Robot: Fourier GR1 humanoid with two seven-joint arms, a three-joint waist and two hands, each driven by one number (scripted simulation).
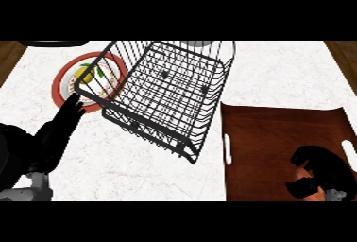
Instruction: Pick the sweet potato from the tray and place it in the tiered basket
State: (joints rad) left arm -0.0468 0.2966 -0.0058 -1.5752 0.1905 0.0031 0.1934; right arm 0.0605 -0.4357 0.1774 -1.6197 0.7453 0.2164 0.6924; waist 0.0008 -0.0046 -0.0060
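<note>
Head view: my right hand (pixel 324 170) curls its fingers round the sweet potato (pixel 305 179) near the tray's (pixel 279 137) lower right corner. By the surface's (pixel 140 175) left edge, my left hand (pixel 59 132) rests with fingers straight. Risk: a low lift could snag the potato on the tiered basket (pixel 160 134) rim.

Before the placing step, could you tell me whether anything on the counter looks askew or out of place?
The wire basket sits turned at an angle to the tray and covers part of the red-rimmed plate in this view. Nothing looks spilled or damaged.
</note>
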